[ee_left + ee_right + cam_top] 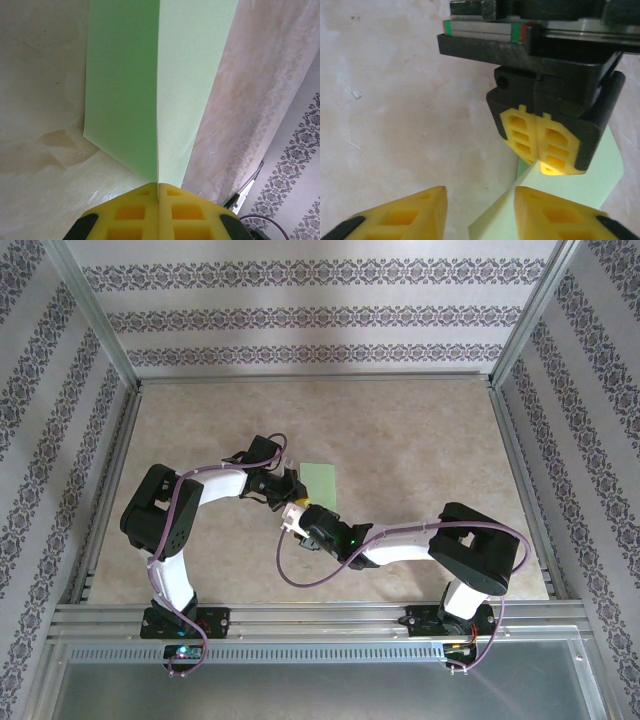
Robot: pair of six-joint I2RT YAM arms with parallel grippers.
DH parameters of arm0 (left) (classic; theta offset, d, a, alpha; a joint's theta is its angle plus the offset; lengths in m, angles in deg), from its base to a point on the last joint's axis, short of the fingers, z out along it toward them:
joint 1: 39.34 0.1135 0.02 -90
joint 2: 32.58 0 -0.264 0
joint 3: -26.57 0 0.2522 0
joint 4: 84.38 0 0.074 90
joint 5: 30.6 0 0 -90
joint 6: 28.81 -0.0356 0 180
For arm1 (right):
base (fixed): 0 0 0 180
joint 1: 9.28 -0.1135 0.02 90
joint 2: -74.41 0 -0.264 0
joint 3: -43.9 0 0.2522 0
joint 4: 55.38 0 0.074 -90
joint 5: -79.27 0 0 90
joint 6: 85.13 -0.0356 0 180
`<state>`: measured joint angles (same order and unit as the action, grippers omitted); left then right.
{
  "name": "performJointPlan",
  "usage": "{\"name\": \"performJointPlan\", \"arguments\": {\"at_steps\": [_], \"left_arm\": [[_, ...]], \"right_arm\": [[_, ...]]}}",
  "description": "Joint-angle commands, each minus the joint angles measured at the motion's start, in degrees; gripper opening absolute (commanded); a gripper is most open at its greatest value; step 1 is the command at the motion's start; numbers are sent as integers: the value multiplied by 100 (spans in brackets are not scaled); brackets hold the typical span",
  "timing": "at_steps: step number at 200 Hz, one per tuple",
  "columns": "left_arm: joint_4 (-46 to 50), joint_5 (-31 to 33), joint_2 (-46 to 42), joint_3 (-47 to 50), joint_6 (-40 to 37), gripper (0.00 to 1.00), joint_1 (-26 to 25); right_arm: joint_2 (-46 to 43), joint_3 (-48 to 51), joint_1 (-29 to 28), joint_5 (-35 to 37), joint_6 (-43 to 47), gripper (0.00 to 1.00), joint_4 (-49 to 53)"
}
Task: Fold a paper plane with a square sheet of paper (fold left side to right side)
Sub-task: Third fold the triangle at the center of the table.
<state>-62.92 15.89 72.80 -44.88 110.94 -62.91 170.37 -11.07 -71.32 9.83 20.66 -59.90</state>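
Note:
The square sheet of paper [322, 480] is light green and lies mid-table, doubled over with one half standing up from a crease [125, 90]. My left gripper [296, 490] is shut on its near corner, and its yellow pads [159, 189] pinch the two layers together. In the right wrist view the left gripper [539, 150] clamps the raised paper [605, 175] just ahead. My right gripper [480, 210] hovers close in front of it with its jaws apart. A pale corner of the paper reaches into the gap beside the right-hand finger [555, 210]. From above, the right gripper [298, 512] sits just under the left one.
The beige tabletop [420, 440] is fenced by an aluminium frame [310, 380] and patterned walls. Both arms bend toward the centre, and a purple cable [300, 580] loops under the right forearm. Bare table lies to the right of and behind the paper.

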Motion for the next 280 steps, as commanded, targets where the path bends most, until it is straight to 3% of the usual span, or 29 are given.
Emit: {"name": "performJointPlan", "arguments": {"at_steps": [1,37,58,111,137,158,175,220,280], "left_arm": [[166,-67,51,-98,-41,0,-45],[195,-87,42,-95,-72,2,-49],[215,-71,5,-82,-123,10,-43],[568,44,-324,-89,-428,30,156],[931,100,-656,-132,-704,42,429],[1023,85,-892,-207,-804,46,684],[1029,11,-865,-384,-863,45,762],[1015,-116,-26,-1171,-986,24,671],[1408,-290,1117,-2179,-1284,18,215]], "right_arm": [[72,-71,-39,229,-67,34,-137],[45,-71,-37,308,-129,12,-53],[-31,-65,-33,319,-147,0,34],[-434,61,213,-122,-755,0,350],[-632,78,451,-782,-1089,0,607],[-736,80,684,-1426,-1364,0,761],[-798,78,875,-1937,-1604,0,835],[-776,43,1300,-3273,-2247,0,781],[-215,-153,1645,-4327,-2962,0,615]]}}
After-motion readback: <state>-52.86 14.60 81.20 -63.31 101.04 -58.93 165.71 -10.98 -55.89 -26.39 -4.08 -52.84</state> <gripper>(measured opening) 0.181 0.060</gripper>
